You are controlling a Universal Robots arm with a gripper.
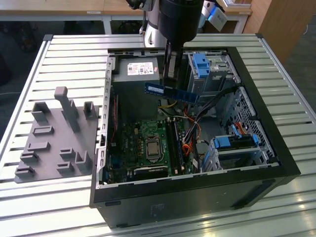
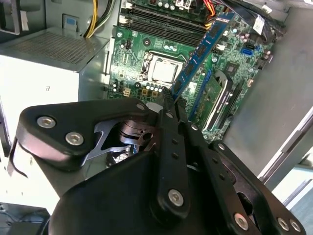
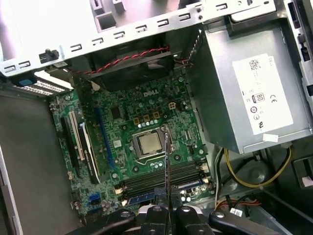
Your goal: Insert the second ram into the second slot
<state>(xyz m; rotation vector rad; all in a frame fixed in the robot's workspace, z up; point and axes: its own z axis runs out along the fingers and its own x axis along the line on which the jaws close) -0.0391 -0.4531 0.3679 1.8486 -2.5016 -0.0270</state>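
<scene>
Starting at the exterior view's left, a grey fixture plate (image 1: 49, 148) lies on the slatted table (image 1: 69, 54), well apart from the gripper (image 1: 171, 79). Next is the open computer case (image 1: 197, 197). Its power supply (image 1: 136, 69) sits just beside the gripper on the exterior view's left.

I read the gripper as clamped on the second ram (image 1: 170, 92). Its 2 fingers (image 1: 171, 64) pinch the stick near its middle, and the stick hangs roughly level below them. The motherboard (image 1: 148, 143) and its memory slots (image 1: 175, 145) lie lower than the gripper. The ram is clear of them and not seated. A blue drive-bay clip (image 1: 200, 64) stands just beside the gripper on the exterior view's right.

In the second wrist view the ram (image 2: 200, 50) reaches out from the fingertips over the motherboard. In the first wrist view I see it edge-on (image 3: 167, 161), a thin line crossing the processor socket (image 3: 149, 142) and the slots.
</scene>
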